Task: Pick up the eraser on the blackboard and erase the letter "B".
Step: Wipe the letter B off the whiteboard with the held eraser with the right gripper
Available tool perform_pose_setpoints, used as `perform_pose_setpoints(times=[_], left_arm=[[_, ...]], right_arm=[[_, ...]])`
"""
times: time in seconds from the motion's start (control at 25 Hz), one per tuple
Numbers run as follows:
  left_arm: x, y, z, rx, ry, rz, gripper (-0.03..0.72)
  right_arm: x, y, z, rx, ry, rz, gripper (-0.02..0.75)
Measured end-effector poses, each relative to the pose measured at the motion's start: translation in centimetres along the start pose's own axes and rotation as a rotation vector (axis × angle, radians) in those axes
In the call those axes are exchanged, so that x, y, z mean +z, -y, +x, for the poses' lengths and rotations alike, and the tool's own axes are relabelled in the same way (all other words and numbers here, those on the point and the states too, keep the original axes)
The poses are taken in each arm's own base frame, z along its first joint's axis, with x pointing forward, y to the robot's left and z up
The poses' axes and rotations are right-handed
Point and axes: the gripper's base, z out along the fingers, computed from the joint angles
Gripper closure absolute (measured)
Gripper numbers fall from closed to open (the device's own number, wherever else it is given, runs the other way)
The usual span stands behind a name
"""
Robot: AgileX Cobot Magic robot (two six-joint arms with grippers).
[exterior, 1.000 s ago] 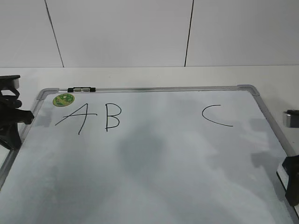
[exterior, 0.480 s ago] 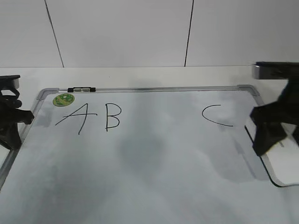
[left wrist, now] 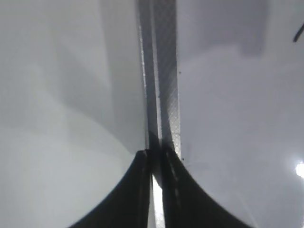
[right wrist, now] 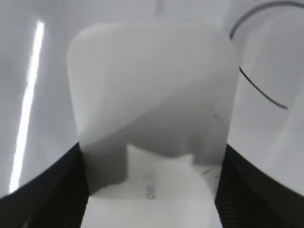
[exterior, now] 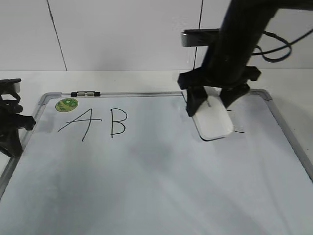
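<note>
1. Your right gripper (exterior: 212, 105) is clamped on the eraser (exterior: 213, 121), over the blackboard (exterior: 146, 186) where the "C" is drawn.
2. The letter "B" (exterior: 118, 122) lies well to the left, intact, beside the "A" (exterior: 80, 122).
3. Your left gripper (left wrist: 156, 166) rests at the board's left frame, jaws pressed together.

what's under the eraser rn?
The eraser, held by the right gripper, sits over the blackboard, covering most of the C. Contact with the board can't be seen.
</note>
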Motion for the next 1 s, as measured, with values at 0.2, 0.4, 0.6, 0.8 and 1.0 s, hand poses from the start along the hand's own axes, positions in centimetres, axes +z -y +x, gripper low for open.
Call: perform_pose_setpoints(times=[0.2, 0.4, 0.6, 0.8, 1.0], left_arm=[[0.0, 0.0, 0.0, 0.0, 0.0, 0.0, 0.659], [0.0, 0.0, 0.0, -0.001, 0.0, 0.001, 0.659], [0.0, 0.0, 0.0, -0.002, 0.0, 0.003, 0.659], [0.0, 0.0, 0.0, -0.002, 0.0, 0.003, 0.659], [0.0, 0.0, 0.0, -0.002, -0.002, 0.003, 0.657]], right_arm=[[1.6, -2.8, -3.7, -0.059, 0.05, -0.016, 0.176], [3.7, -5.7, -6.5, -0.118, 0.092, -0.028, 0.176], [5.3, -8.1, -7.6, -0.169, 0.112, -0.032, 0.176], [7.5, -8.4, -7.7, -0.188, 0.075, -0.02, 0.176], [8.4, -8.5, -7.7, -0.208, 0.06, -0.008, 0.176]])
